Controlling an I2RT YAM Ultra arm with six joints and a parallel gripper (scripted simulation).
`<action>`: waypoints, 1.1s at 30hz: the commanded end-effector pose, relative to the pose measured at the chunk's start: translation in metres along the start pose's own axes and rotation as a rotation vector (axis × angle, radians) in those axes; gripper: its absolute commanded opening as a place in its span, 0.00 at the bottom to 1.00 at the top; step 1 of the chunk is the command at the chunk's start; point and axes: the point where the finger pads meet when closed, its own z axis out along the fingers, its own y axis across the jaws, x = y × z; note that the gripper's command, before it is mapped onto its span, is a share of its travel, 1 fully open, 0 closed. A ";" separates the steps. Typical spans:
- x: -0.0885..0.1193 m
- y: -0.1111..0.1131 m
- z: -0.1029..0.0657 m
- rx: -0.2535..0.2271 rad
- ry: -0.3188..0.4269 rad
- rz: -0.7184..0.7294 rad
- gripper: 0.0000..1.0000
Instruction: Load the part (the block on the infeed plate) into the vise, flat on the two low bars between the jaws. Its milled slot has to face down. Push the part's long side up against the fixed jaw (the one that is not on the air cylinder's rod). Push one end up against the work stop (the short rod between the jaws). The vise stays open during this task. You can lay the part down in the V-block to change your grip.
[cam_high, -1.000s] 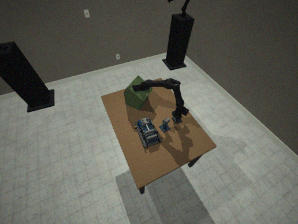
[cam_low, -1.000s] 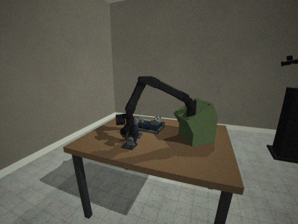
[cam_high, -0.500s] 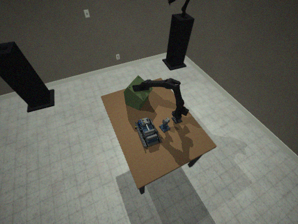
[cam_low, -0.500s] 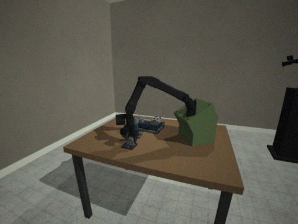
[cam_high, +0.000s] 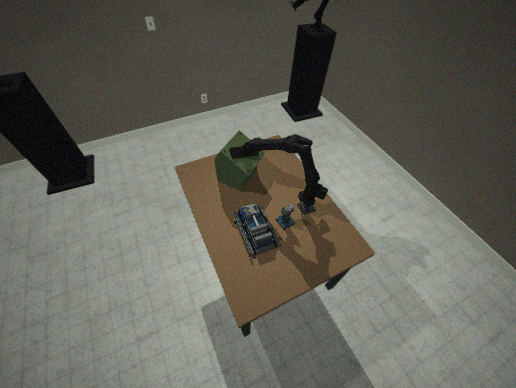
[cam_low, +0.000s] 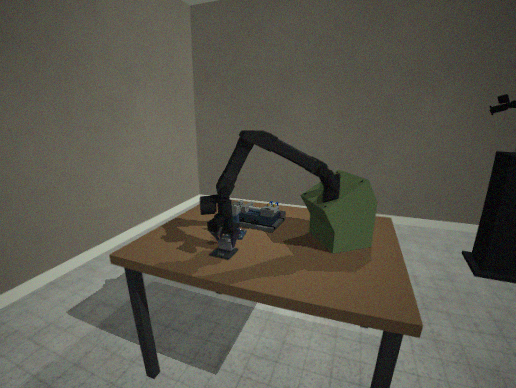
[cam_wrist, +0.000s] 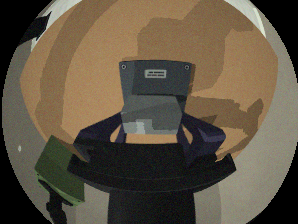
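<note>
The infeed plate (cam_wrist: 154, 80) serves as the landmark: a small dark grey-blue square lying flat on the brown worktop (cam_high: 300, 260), with a pale label strip and tiny corner screws visible in the wrist view. The part (cam_wrist: 154, 115) is a grey block with lighter and darker flat faces, roughly boxy, its upper face catching a paler sheen. It sits directly above the near edge of the plate, low over it; whether it touches the plate cannot be told. Its slot is not visible from any view.

The end effector (cam_wrist: 156, 137) is closed on the part, its two dark fingers pressing the block from either side, pointing down at the plate. In the exterior view the end effector (cam_low: 225, 239) stands just above the plate (cam_low: 224, 253), the grey block (cam_low: 226, 243) showing between the fingertips.

Beside the plate, toward the vise, stands the V-block (cam_high: 286, 213) on its blue base. Beyond that lies the vise (cam_high: 256, 229), a blue and grey assembly, well apart from the plate. Behind the plate, toward the far end of the worktop, the green pedestal (cam_low: 345, 215) carries the dark arm (cam_low: 280, 150), which arches over and down to the plate.
</note>
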 end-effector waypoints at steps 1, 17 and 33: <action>-0.005 -0.001 -0.025 0.008 -0.018 -0.001 0.00; 0.000 0.000 -0.069 0.010 -0.015 0.002 0.00; -0.008 -0.010 -0.139 0.047 -0.038 -0.002 0.00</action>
